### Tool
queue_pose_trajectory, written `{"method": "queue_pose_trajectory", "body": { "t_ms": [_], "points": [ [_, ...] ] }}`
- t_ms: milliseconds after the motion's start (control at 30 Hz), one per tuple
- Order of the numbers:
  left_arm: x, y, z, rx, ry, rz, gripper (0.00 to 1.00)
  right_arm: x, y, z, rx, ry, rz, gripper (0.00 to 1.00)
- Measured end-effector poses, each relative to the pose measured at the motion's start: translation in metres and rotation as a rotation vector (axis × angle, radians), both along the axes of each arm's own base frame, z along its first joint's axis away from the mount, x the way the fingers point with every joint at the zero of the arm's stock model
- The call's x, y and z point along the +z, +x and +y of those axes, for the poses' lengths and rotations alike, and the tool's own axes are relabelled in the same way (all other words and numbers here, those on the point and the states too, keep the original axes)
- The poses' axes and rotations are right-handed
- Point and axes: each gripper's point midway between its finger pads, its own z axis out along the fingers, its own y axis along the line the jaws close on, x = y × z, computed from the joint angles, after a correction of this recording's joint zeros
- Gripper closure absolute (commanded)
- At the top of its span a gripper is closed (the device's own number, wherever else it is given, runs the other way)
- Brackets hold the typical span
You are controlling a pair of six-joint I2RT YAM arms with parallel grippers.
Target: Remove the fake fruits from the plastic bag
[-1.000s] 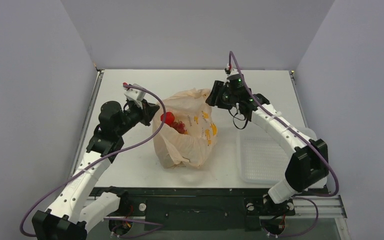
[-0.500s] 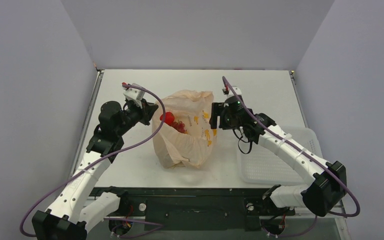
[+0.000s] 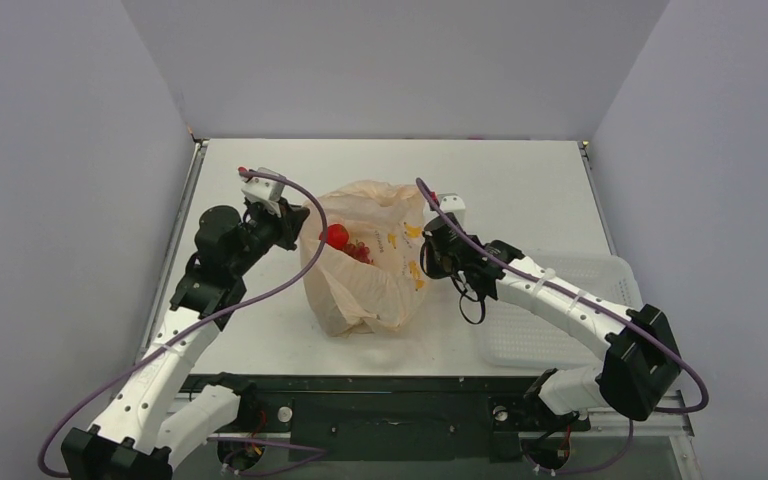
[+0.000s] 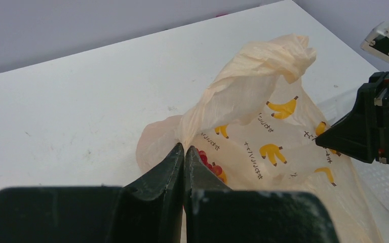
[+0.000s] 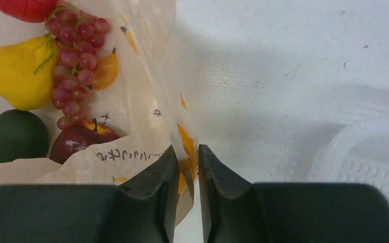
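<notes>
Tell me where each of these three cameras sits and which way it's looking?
Top external: above and behind the arms, looking down on the table, both arms and the plastic bag.
Left wrist: on the left arm, looking along the left gripper, pinched on the bag's rim.
Right wrist: on the right arm, looking down past the right gripper, nearly shut on the bag's edge, at the fake fruits.
Shared: all three show the bag; the right gripper shows in the left wrist view too.

One bag (image 3: 380,262), five fruits (image 5: 67,55), one tray (image 3: 560,310)
</notes>
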Motion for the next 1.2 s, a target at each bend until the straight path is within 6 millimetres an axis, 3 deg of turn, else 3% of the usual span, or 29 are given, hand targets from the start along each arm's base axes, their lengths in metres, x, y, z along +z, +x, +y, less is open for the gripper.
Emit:
{"method": "queue_pose_trajectory", "body": {
  "t_ms": [67,200,400,600,667,733,800,867,1033,1200],
  "points": [
    [0.002,0.001,0.005,0.029,0.002,-0.006,1.00,0.000,0.002,-0.004,-0.011,-0.023,-0.013,1.00],
    [0.006,0.001,0.016,0.090,0.003,-0.025,1.00,0.008,0.011,-0.014,-0.044,-0.077,-0.062,1.00],
    [0.010,0.003,0.037,0.208,0.007,-0.048,1.00,0.038,0.027,-0.028,-0.090,-0.145,-0.157,1.00],
    [0.011,0.004,0.048,0.268,0.008,-0.055,1.00,0.067,0.035,-0.024,-0.079,-0.132,-0.213,1.00],
    [0.010,0.004,0.048,0.269,0.008,-0.054,1.00,0.072,0.036,-0.023,-0.073,-0.127,-0.220,0.93],
    [0.010,0.004,0.047,0.265,0.008,-0.054,1.00,0.075,0.037,-0.021,-0.066,-0.126,-0.221,0.73],
    [0.010,0.003,0.045,0.249,0.006,-0.054,1.00,0.077,0.037,-0.020,-0.064,-0.126,-0.220,0.61],
    [0.010,0.002,0.040,0.224,0.004,-0.053,1.00,0.079,0.036,-0.021,-0.060,-0.133,-0.216,0.54],
    [0.002,0.001,0.024,0.136,0.004,-0.027,1.00,0.095,0.031,-0.018,-0.038,-0.154,-0.233,0.49],
    [-0.003,-0.001,0.014,0.078,0.004,-0.007,1.00,0.127,0.012,0.014,0.044,-0.077,-0.296,0.55]
  ]
}}
